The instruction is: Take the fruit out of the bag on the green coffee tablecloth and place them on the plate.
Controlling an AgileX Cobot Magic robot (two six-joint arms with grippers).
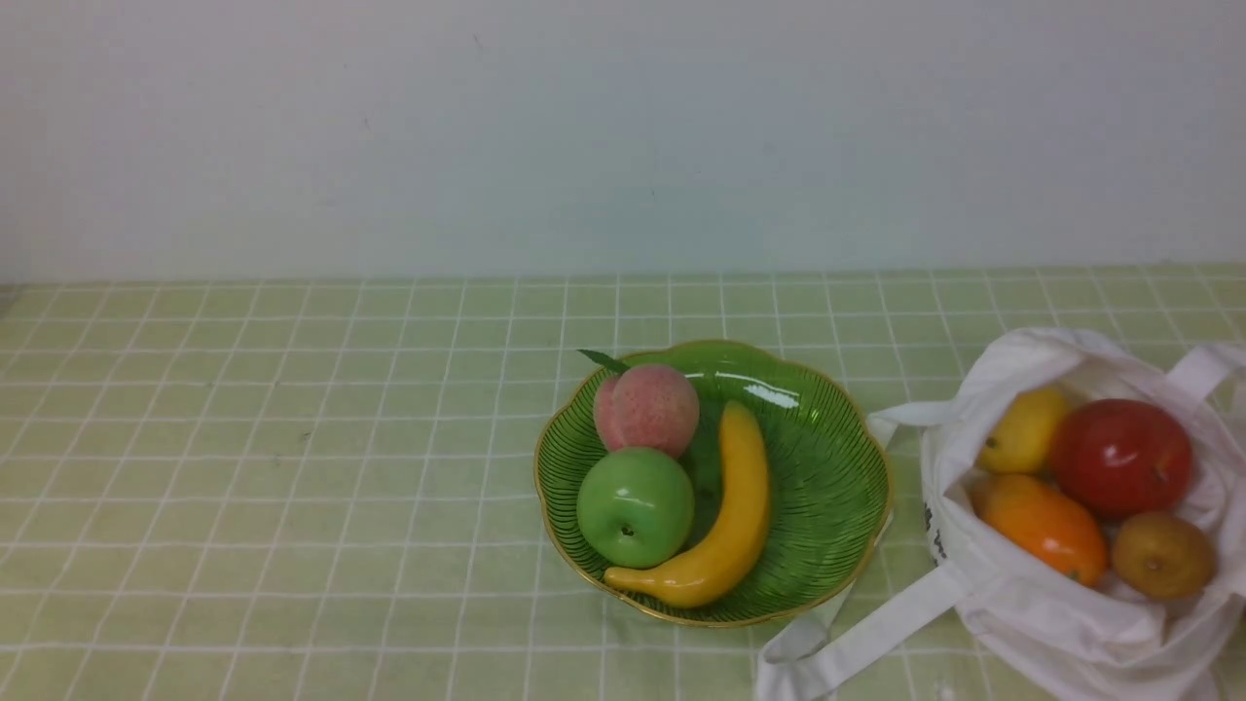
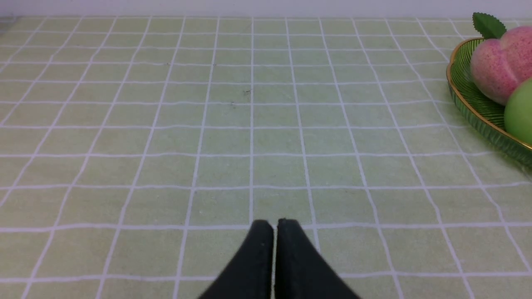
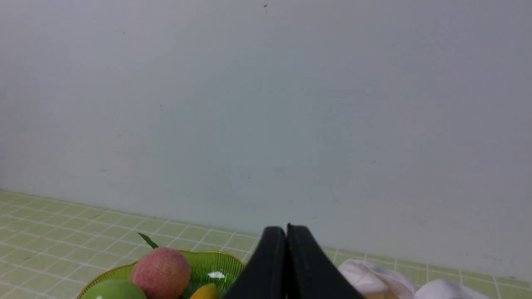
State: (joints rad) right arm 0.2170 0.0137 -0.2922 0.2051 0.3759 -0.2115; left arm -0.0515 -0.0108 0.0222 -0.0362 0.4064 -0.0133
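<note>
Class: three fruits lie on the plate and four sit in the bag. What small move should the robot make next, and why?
Probably open the right gripper and lower it toward the red apple, exposed in the open bag on the robot's right. Both grippers are shut and empty, the left gripper is over tablecloth to the left of the plate, and the bag is not yet empty.
</note>
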